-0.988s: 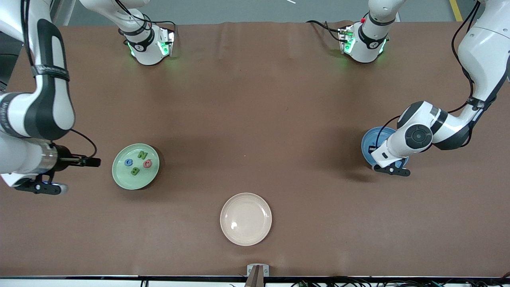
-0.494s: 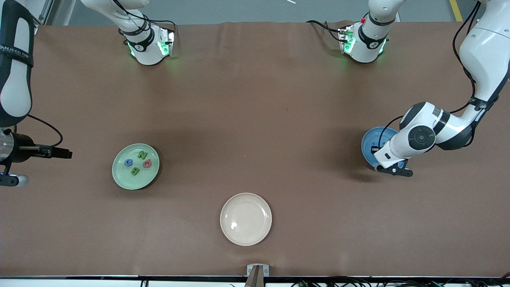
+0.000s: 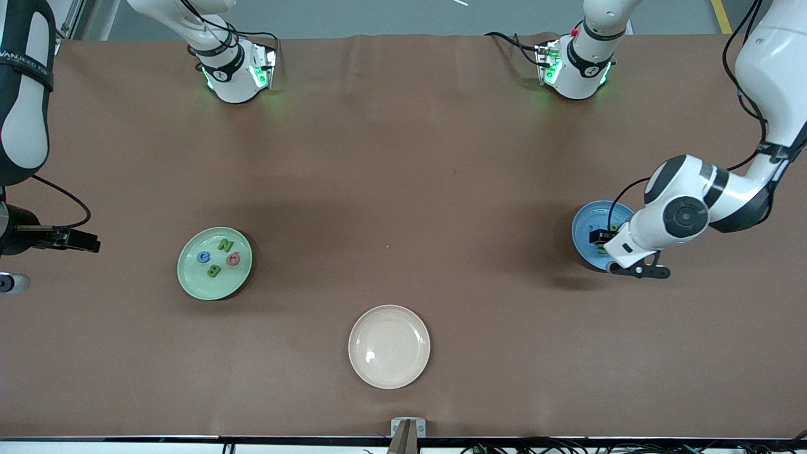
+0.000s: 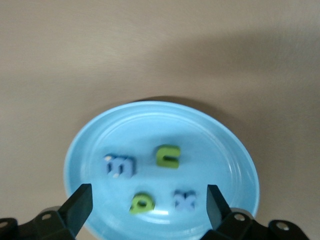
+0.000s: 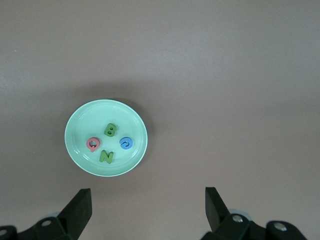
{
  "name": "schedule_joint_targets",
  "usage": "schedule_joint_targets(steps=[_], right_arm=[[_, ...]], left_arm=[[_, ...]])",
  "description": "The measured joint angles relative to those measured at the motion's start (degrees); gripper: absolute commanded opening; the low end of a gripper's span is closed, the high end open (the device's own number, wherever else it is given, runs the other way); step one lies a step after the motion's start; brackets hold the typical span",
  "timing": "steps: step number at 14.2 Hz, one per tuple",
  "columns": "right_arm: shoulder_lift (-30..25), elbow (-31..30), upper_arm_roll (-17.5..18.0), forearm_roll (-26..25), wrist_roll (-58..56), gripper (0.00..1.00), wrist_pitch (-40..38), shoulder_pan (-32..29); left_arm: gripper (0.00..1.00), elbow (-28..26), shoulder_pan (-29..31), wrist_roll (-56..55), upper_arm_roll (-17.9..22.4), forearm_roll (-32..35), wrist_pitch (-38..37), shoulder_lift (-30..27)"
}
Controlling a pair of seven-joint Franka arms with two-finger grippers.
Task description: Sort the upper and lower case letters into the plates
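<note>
A: We see the left gripper (image 4: 145,207) hanging wide and empty over the blue plate (image 3: 583,230), mid-right of the frame; four letters (image 4: 169,156) lie in it.

B: Right gripper (image 5: 145,210), wide and empty, waits at the left edge beside the green plate (image 3: 189,277). We read N, B, G there (image 3: 217,258). Cream plate (image 3: 389,346) bare.

Robotics lab — two arm bases (image 3: 236,75) bolted at 12 o'clock on a brown-covered table (image 3: 403,157), grey floor w/ yellow tape (image 3: 722,16) past it, cables along 6 o'clock edge.
</note>
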Motion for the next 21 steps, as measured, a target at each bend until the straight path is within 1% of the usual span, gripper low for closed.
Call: schedule_joint_targets(steps=[3, 5, 7, 9, 12, 14, 15, 16, 17, 19, 21], right_arm=[[-0.1, 0.1, 0.0, 0.2, 0.7, 1.0, -2.9, 0.0], [-1.1, 0.3, 0.0, 0.7, 0.7, 1.0, -3.8, 0.0], [-2.5, 0.3, 0.0, 1.3, 0.7, 1.0, -5.4, 0.0], [-3.9, -1.0, 0.0, 2.3, 0.7, 1.0, -5.8, -0.1], [-6.8, -4.1, 0.7, 2.8, 0.7, 1.0, -5.4, -1.0], [-9.1, -6.0, 1.5, 2.8, 0.7, 1.0, -5.1, -1.6], [-10.3, -6.8, 1.7, 2.8, 0.7, 1.0, -5.1, -1.6], [-11.4, -7.6, 1.9, 2.7, 0.7, 1.0, -5.0, -1.6], [-12.5, -8.5, 2.2, 2.5, 0.7, 1.0, -4.8, -1.7], [-14.6, -10.5, 3.7, 1.9, 0.7, 1.0, -4.0, -2.3], [-16.4, -12.2, 4.9, 1.5, 0.7, 1.0, -3.4, -2.5]], left_arm=[[1.0, 3.9, 0.0, 3.1, -0.6, -5.1, -5.9, -4.1], [1.0, 6.5, 0.0, 4.6, -1.1, -7.4, -9.2, -4.6], [1.0, 9.1, 0.0, 5.6, -1.5, -8.1, -13.7, -4.6], [1.0, 11.5, 0.3, 8.4, -1.5, -9.1, -17.1, -4.6], [1.0, 13.1, 2.4, 13.4, -1.3, -12.3, -17.9, -5.0], [1.0, 13.8, 2.5, 15.5, 0.0, -16.8, -17.9, -6.9], [1.0, 14.2, 1.4, 16.4, 1.8, -19.3, -17.9, -8.7], [1.0, 14.6, -1.0, 17.9, 5.4, -22.2, -18.0, -11.1], [1.0, 15.0, -4.4, 20.1, 10.1, -25.6, -18.1, -13.8], [1.0, 15.2, -13.2, 24.6, 21.6, -32.1, -18.5, -19.6], [1.0, 15.2, -23.9, 27.5, 34.2, -36.6, -19.4, -24.8]])
